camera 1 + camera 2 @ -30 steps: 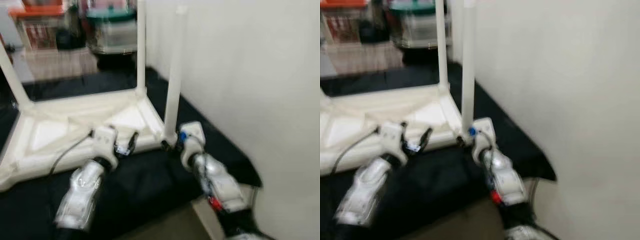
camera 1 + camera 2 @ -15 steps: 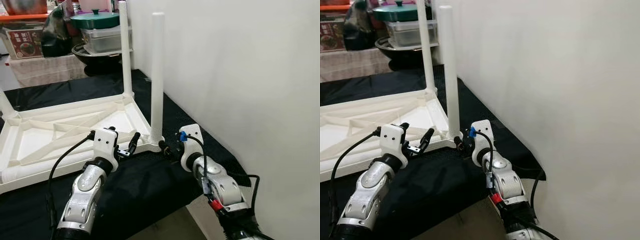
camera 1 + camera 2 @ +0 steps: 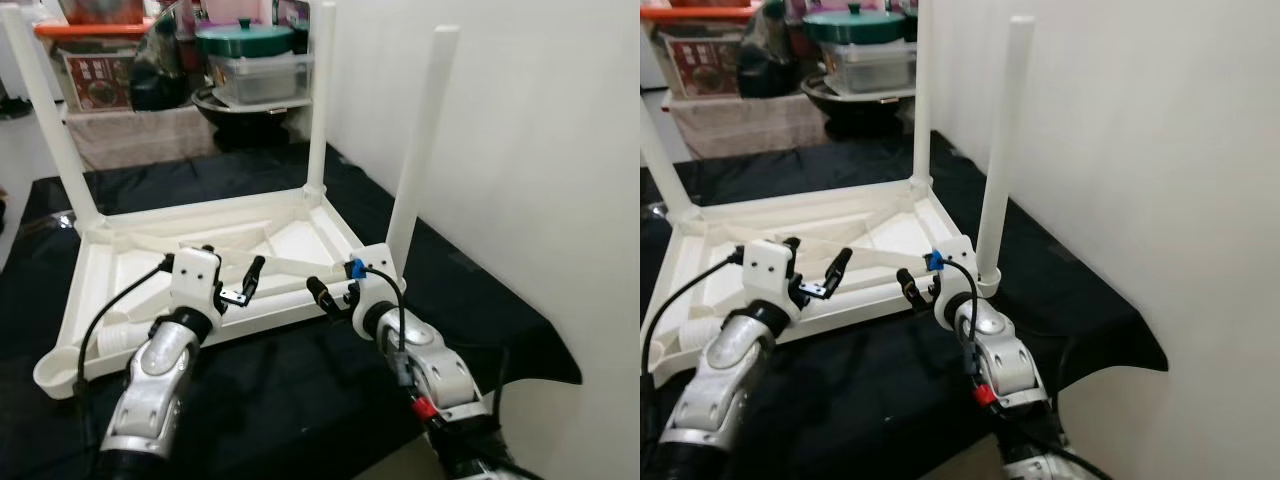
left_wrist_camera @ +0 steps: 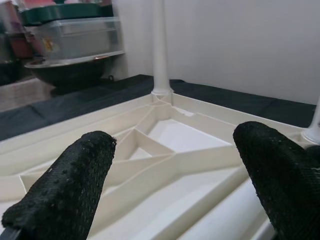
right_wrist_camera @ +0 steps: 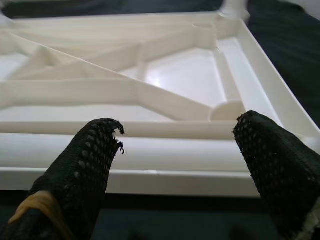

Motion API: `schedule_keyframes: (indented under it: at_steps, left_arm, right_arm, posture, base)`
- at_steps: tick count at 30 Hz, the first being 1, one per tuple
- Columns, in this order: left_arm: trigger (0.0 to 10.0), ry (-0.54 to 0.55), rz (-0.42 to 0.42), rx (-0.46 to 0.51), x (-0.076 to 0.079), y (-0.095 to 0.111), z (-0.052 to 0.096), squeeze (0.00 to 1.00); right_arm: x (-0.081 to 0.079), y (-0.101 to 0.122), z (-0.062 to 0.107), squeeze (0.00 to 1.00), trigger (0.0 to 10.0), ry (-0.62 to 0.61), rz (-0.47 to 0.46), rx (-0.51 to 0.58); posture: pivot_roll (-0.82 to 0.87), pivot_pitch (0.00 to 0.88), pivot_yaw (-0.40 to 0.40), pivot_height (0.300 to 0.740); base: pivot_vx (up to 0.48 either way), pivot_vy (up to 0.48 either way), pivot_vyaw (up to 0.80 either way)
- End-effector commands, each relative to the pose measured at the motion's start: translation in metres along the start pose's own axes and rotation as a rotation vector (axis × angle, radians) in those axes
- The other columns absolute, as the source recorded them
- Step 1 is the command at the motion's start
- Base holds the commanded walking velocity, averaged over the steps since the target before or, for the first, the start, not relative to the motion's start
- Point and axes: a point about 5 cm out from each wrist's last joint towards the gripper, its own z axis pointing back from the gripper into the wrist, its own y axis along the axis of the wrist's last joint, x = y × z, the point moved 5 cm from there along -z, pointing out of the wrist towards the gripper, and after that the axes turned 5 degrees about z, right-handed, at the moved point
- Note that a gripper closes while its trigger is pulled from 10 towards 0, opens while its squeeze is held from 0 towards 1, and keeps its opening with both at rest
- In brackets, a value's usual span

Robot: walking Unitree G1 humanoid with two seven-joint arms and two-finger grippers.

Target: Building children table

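Note:
The white plastic children's table [image 3: 345,230] lies upside down on a black cloth [image 3: 300,400]. Three legs stand up from its corners: far left [image 3: 45,110], far right [image 3: 320,100] and near right [image 3: 420,140]. The near left corner socket [image 3: 55,372] holds no leg. A white tube [image 3: 112,338] lies by the near rim, partly hidden behind my left arm. My left gripper [image 3: 232,270] is open over the near rim, facing the ribbed underside [image 4: 165,145]. My right gripper [image 3: 335,292] is open just before the same rim [image 5: 150,150], left of the near right leg.
A white wall [image 3: 540,150] runs close along the right. At the back a low shelf carries a green-lidded pot [image 3: 243,38], a clear box [image 3: 260,75] and a dark bowl [image 3: 240,105]. The cloth ends at the front right [image 3: 560,370].
The camera has swung and steadied, so the table sits more to the right. Both grippers now stand farther left along the near rim, away from the near right leg, still open.

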Motion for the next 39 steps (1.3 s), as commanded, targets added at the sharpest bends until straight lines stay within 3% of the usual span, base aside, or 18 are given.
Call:
schedule_keyframes:
  at_steps: [1, 5, 8, 12, 15, 23, 27, 29, 39]
  left_arm:
    - [10.0, 0.015, -0.002, -0.003, -0.007, -0.001, 0.002, 0.0]
    - [10.0, 0.006, -0.011, -0.005, -0.005, -0.002, 0.003, 0.0]
    - [10.0, 0.0, -0.023, -0.012, -0.004, -0.003, 0.003, 0.0]
    - [10.0, 0.0, -0.023, -0.011, -0.004, -0.002, 0.003, 0.0]
    - [10.0, -0.004, -0.021, -0.017, -0.004, -0.002, 0.003, 0.0]
    - [10.0, 0.002, -0.034, -0.049, -0.009, -0.002, 0.007, 0.0]
    - [10.0, 0.03, -0.077, -0.142, -0.02, -0.008, 0.014, 0.0]
    - [10.0, 0.067, -0.026, -0.232, -0.033, -0.013, 0.019, 0.0]
    - [10.0, 0.142, 0.107, -0.359, -0.066, -0.016, 0.031, 0.0]
  right_arm:
    - [-0.004, 0.005, -0.001, 0.0, 10.0, 0.007, 0.003, 0.015]
    - [-0.001, 0.005, 0.002, 0.0, 10.0, 0.001, -0.004, 0.02]
    - [0.002, 0.009, 0.004, 0.0, 10.0, -0.009, 0.049, 0.045]
    - [-0.001, 0.015, 0.003, 0.0, 10.0, -0.006, -0.023, 0.07]
    - [-0.001, 0.014, 0.002, 0.0, 10.0, -0.007, 0.039, 0.064]
    - [0.005, 0.01, 0.005, 0.0, 10.0, -0.035, -0.009, 0.059]
    - [0.007, 0.007, 0.005, 0.0, 10.0, -0.049, 0.042, 0.051]
    - [0.009, 0.008, 0.005, 0.0, 10.0, -0.06, 0.011, 0.057]
    - [0.014, 0.0, 0.005, 0.0, 10.0, -0.085, 0.005, 0.028]
  posture:
    - [0.08, 0.0, -0.062, 0.74]
    - [0.08, 0.0, -0.061, 0.74]
    - [0.08, 0.0, -0.061, 0.74]
    - [0.09, 0.0, -0.063, 0.74]
    - [0.09, 0.0, -0.062, 0.74]
    - [0.09, 0.0, -0.063, 0.74]
    - [0.1, 0.0, -0.065, 0.74]
    - [0.1, 0.0, -0.064, 0.74]
    - [0.11, 0.0, -0.058, 0.74]
  base:
    - [0.0, 0.0, 0.0]
    - [0.0, 0.0, 0.0]
    - [0.0, 0.0, 0.47]
    - [0.0, 0.0, 0.6]
    - [0.0, 0.0, 0.53]
    - [0.0, 0.0, 0.4]
    - [0.0, 0.0, 0.6]
    - [0.0, 0.0, 0.37]
    - [0.0, 0.0, 0.0]
